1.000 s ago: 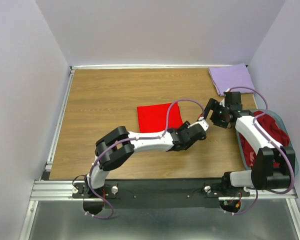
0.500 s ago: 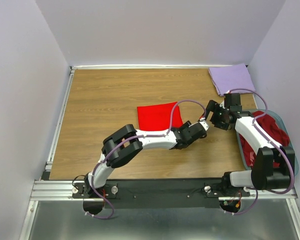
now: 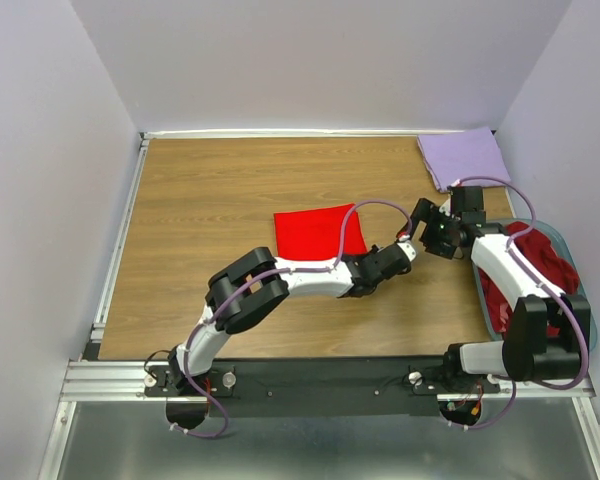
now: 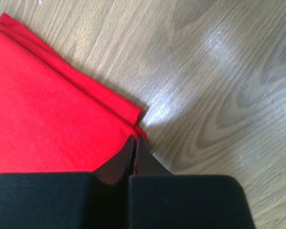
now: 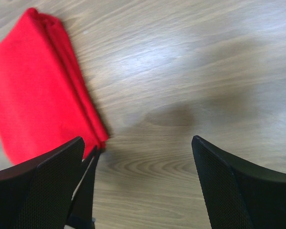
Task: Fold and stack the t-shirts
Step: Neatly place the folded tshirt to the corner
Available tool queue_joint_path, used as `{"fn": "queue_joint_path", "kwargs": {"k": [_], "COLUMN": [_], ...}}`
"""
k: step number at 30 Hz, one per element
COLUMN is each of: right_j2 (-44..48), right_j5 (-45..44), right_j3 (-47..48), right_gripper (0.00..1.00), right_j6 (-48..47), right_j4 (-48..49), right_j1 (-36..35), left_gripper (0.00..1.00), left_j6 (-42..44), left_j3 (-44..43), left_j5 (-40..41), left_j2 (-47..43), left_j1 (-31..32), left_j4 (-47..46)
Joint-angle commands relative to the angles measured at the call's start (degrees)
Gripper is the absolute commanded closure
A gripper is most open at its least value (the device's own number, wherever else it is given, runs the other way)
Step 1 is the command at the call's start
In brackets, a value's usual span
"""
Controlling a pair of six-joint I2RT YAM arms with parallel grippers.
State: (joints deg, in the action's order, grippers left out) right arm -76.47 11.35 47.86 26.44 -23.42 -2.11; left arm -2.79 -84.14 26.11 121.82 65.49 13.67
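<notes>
**L gripper (image 4: 135, 143) just snapped shut at the red t-shirt's (image 4: 47, 109) corner!**
Half a sec ago those jaws were part open. Now they're tip to tip, right on the folded corner nearest the R arm. Can't tell from the wrist view if any cloth is actually nipped between them. The red t-shirt hasn't budged: folded square, flat, mid table (image 3: 200, 200). R gripper (image 3: 428, 230) hovers just beside, jaws spread wide w/ nothing in them, over bare wood next to that same corner. Lavender t-shirt (image 3: 465, 155) lies folded at the far right corner, and the maroon t-shirts (image 3: 545, 260) are heaped in the basket (image 3: 588, 335). Reads like the pick-up of the folded red one, prob bound for the lavender. If the pinch missed, it'll lift w/ nothing.
</notes>
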Motion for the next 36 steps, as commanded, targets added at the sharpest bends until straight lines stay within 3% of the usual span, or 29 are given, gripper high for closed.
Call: {"fn": "queue_joint_path", "kwargs": {"k": [1, 8, 18, 23, 25, 27, 28, 31, 34, 36], "right_j2": [-1.40, -7.54, -19.58, -24.34, -25.57, -25.66, -25.40, -24.44, -23.38, -23.38], "right_j5": [9.37, 26.77, 33.99, 34.00, 33.91, 34.08, 34.00, 31.54, 28.82, 26.02], "right_j3": [-1.97, -8.12, -11.73, -9.36, -8.57, -8.22, -7.17, -4.45, -2.51, 0.21], "right_gripper": [0.00, 0.01, 0.04, 0.20, 0.33, 0.49, 0.65, 0.97, 1.00, 1.00], "right_j6": [1.07, 13.00, 24.27, 24.37, 23.67, 22.70, 21.74, 15.16, 11.98, 8.03], "right_j4": [3.02, 22.94, 45.20, 47.06, 46.80, 46.01, 44.88, 37.85, 32.92, 28.27], "right_j1": [0.18, 0.09, -6.06, -11.33, -11.95, -12.04, -11.95, -12.04, -12.04, -12.04], "left_gripper": [1.00, 1.00, 1.00, 1.00, 0.99, 0.87, 0.70, 0.43, 0.27, 0.25], "left_j6": [-1.25, -2.40, -3.01, -3.54, -4.07, -4.07, -4.16, -4.95, -5.83, -6.52], "left_j3": [3.18, 5.74, 5.30, 5.48, 5.56, 5.56, 5.13, 3.38, 1.62, 1.08], "left_j5": [-1.84, -2.91, -3.87, -4.75, -5.97, -7.20, -8.08, -8.27, -9.40, -10.46], "left_j2": [-4.56, -12.74, -13.54, -13.54, -13.71, -13.98, -14.15, -15.82, -18.63, -21.61], "left_j1": [-0.89, -0.89, -0.98, -0.98, -0.98, -0.90, -0.89, -1.07, -2.21, -4.49], "left_j4": [-2.41, -4.53, -4.62, -5.50, -5.67, -5.76, -5.50, -3.84, -2.08, -1.11]}}
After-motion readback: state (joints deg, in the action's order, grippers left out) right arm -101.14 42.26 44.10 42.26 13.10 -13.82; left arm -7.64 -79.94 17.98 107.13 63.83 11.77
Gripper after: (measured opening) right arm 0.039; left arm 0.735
